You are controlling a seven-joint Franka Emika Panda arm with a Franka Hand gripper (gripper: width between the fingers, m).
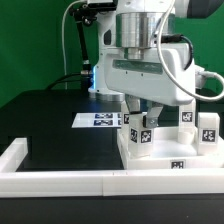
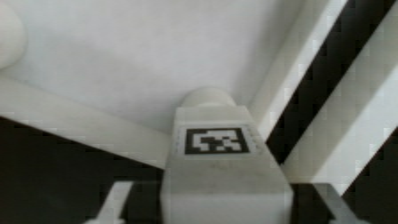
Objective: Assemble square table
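table top (image 1: 160,160): three legs seen standing on it
leg (image 2: 221,140): gripped in the jaws, held over the top
left: seating this leg

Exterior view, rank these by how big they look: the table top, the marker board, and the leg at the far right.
1. Table top, partly hidden by the arm.
2. Marker board, though it lies farther back.
3. Leg, smallest.

White arm (image 1: 150,40) w/ grey wrist band, black cable (image 1: 76,40).
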